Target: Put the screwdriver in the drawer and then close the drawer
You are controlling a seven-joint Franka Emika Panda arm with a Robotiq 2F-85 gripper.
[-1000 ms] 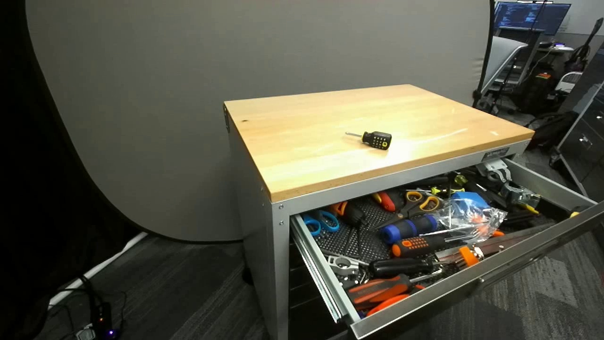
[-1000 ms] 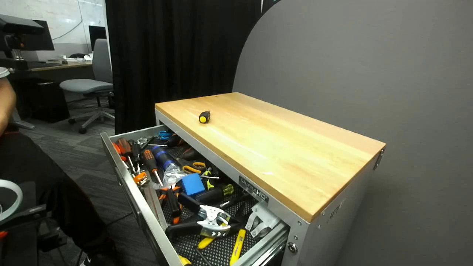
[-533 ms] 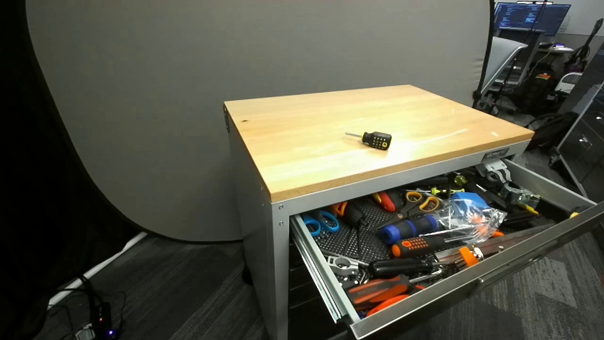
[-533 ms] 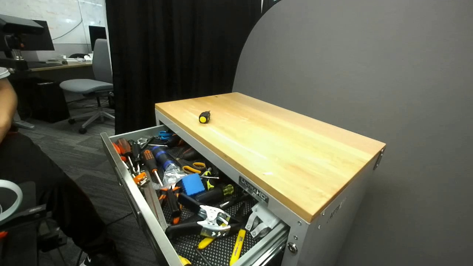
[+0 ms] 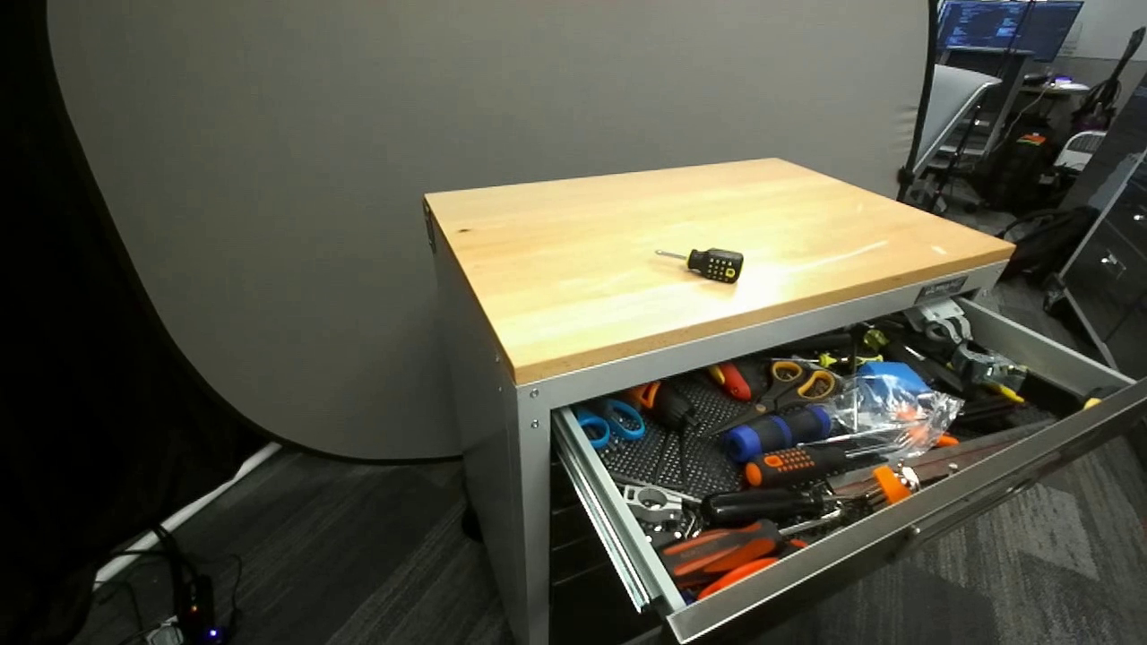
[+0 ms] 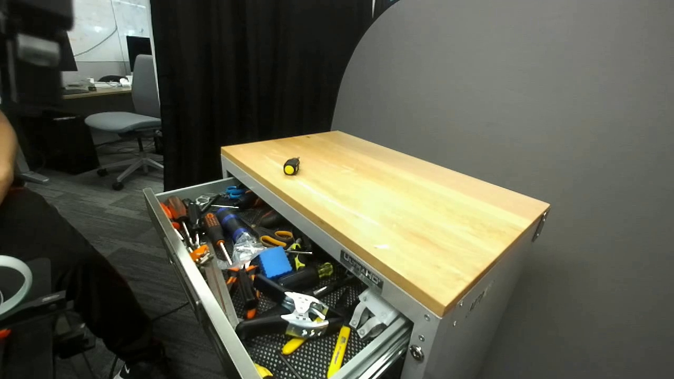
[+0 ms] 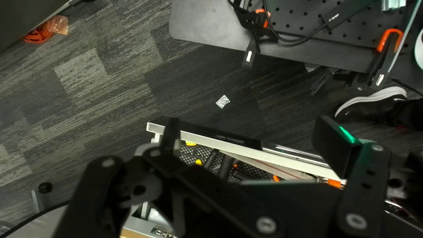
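Observation:
The screwdriver (image 5: 717, 265) lies on the wooden tabletop in both exterior views (image 6: 291, 167). Its handle is black with yellow marks, and its thin shaft points away from the drawer side. The top drawer (image 5: 905, 528) is pulled out and full of tools; its front also shows in the other frames, in an exterior view (image 6: 184, 268) and the wrist view (image 7: 211, 140). My gripper (image 7: 251, 134) is open and empty, its fingers wide apart above the drawer front in the wrist view. A dark blurred part of the arm or gripper (image 6: 37, 58) shows at an exterior view's upper left. The wrist view does not show the screwdriver.
The wooden tabletop (image 5: 573, 296) overhangs the drawer's back. A large clamp (image 6: 303, 313) and a blue block (image 6: 275, 262) lie among the drawer's tools. A grey backdrop (image 5: 269, 224) stands behind the cabinet. A person's leg (image 6: 68, 284) is near the drawer front.
A dark blurred part of the arm or gripper has come into an exterior view at the upper left. The screwdriver and the open drawer have not moved.

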